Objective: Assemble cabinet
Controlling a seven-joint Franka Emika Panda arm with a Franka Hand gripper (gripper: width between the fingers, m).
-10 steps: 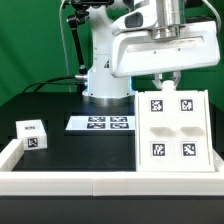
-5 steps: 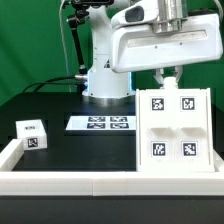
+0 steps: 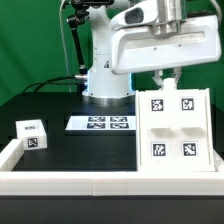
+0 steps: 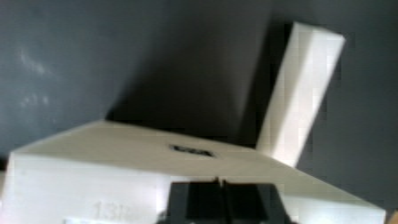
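The cabinet (image 3: 172,125) is a large white box at the exterior view's right, its front showing four small tagged panels. My gripper (image 3: 168,79) hangs just behind and above its top edge, and its fingers show below the arm's white hand. In the wrist view the two black fingers (image 4: 199,203) meet along a thin seam with nothing between them, close over the cabinet's white surface (image 4: 107,160). A narrow white wall piece lies on the table beyond the cabinet.
A small white tagged cube (image 3: 32,135) sits at the exterior view's left. The marker board (image 3: 100,123) lies flat in front of the robot base (image 3: 105,75). A low white wall (image 3: 70,181) runs along the table's near edge.
The arm's hand has risen slightly and shifted a little to the exterior view's right over the cabinet. The cabinet has tipped slightly; the cube and the marker board have not moved.
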